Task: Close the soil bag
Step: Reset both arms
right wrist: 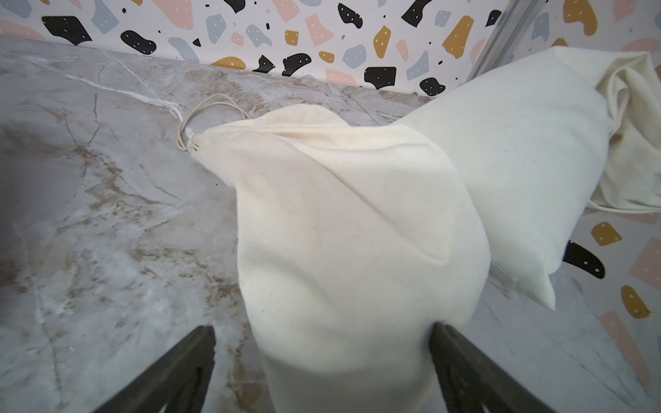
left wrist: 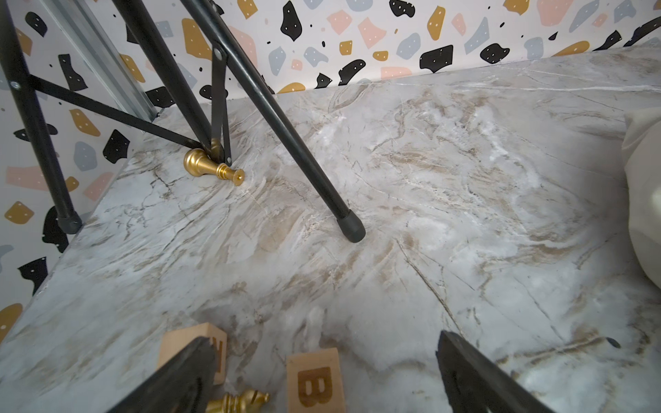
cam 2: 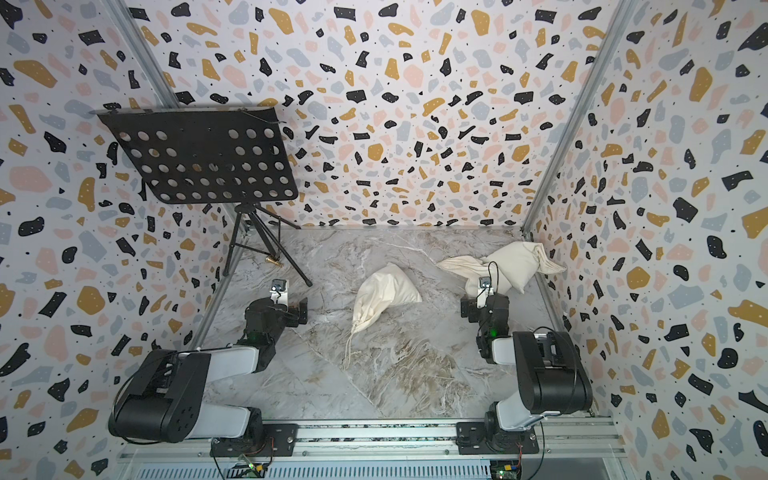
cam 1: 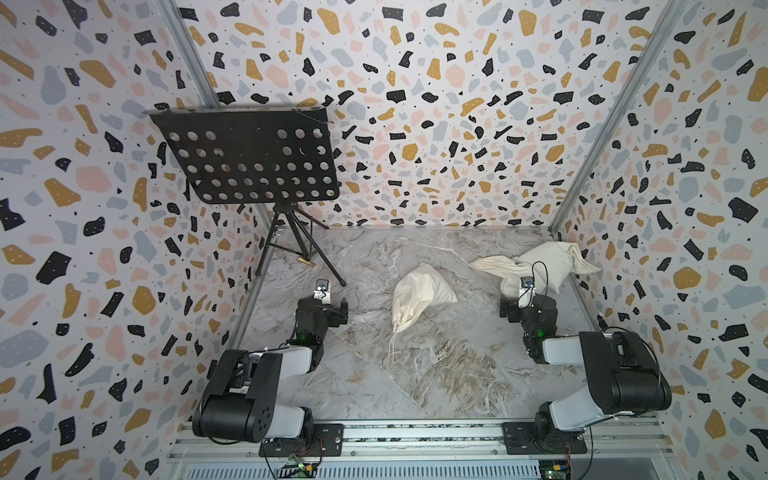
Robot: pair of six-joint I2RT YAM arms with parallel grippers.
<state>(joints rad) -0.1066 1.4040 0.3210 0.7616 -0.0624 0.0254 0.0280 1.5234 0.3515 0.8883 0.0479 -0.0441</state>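
Reach not begun: left fingers point(left wrist: 171, 375), right fingers point(right wrist: 475, 368) gape wide; plump cream-white cloth drawstring sack point(cam 1: 419, 293) lies untouched, neck seemingly slack. Next: seize its trailing cords point(cam 1: 390, 351).

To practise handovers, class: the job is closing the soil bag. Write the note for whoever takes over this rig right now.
Left gripper: open, empty, above wooden blocks near the music stand.
Right gripper: open, a spare bag between its jaws.
Soil bag: mid-table, untouched; cords trail loose toward the arms.
Done: nothing visible.
Left: take the cords and pull the neck shut.
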